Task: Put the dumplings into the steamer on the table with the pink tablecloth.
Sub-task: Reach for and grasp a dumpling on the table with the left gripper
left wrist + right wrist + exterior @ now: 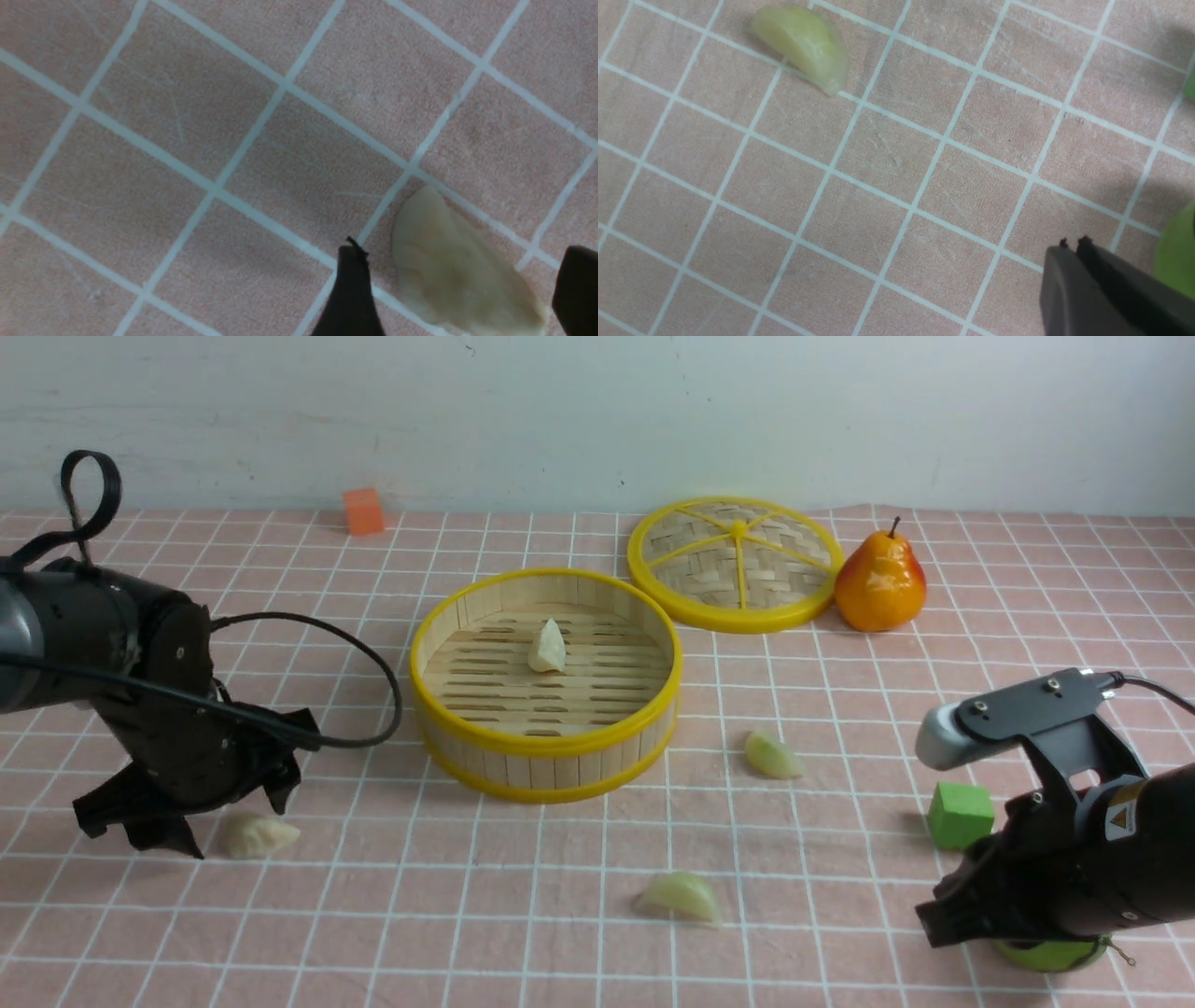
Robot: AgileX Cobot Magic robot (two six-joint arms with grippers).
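The left claw [201, 807] is being held wide apart, low over the pink tablecloth [523, 943], at 8 o'clock from the steamer [546, 751]. The first dumpling [259, 836] is lying on the cloth just beside that claw, at its 4 o'clock in the front view. In the left wrist view this first dumpling [460, 270] is being straddled by the two dark fingers [351, 298]. A strip of cloth is showing between it and one finger, and its other end is lying just beside the second finger. Whether it is being touched there cannot be told. Nothing is being clamped.

The right claw [938, 919] is being held at 4 o'clock from the steamer, well apart from it, with its tips [1071, 249] pressed together on nothing.

The second dumpling [547, 647] is lying on the steamer's slatted floor, slightly toward 12 o'clock of its middle. The third dumpling [772, 755] is lying on the cloth near the steamer's wall, at 4 o'clock. The fourth dumpling [680, 897] is lying farther out, at 5 o'clock. In the right wrist view a pale green dumpling [803, 44] is being seen well apart from the closed tips; which one it is cannot be told.

The lid [736, 565] is lying at 1 o'clock of the steamer, with the pear [879, 581] at its 3 o'clock. A green block [960, 815] is sitting at 12 o'clock of the right claw.
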